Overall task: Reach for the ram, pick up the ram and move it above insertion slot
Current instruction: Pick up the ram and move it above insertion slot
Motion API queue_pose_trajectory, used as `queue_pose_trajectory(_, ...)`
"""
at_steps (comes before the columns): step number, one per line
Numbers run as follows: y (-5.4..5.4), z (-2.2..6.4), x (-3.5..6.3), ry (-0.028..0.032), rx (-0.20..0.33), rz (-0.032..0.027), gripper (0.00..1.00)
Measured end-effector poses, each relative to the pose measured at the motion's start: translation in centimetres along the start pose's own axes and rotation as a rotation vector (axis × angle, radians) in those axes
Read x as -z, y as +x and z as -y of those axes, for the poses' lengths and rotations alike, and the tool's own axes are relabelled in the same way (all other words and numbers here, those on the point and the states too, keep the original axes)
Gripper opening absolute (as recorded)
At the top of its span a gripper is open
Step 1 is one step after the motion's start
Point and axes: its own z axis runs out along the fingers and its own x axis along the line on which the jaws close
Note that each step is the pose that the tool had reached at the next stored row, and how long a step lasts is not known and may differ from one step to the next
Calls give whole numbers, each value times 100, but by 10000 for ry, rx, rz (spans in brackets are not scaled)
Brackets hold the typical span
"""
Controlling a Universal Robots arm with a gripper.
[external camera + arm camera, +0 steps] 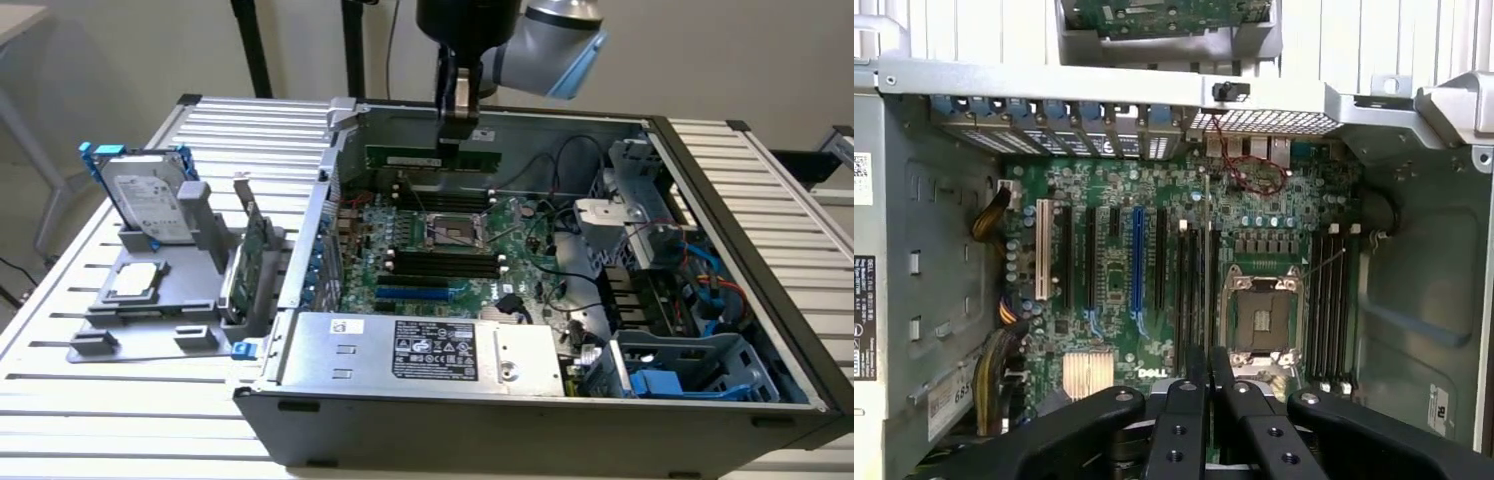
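While your fingers [455, 128] sit clamped nearly shut on the ram [434, 158], it hangs edge-on just below them, over the motherboard [447, 240] inside the case [561, 400]. Risk: thin grip, stick could tilt or slip and miss the slots.

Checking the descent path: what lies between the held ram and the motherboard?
Nothing solid: in the exterior view the stretch from the ram, clamped in the gripper, down to the motherboard is bare.

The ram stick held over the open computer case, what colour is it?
Green, seen best in the exterior view: the ram.
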Motion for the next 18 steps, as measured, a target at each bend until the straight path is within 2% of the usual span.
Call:
queue_pose_trajectory(10,-103,13,-46,31,-367,9,12)
queue_pose_trajectory(18,-357,43,-85,30,-372,10,12)
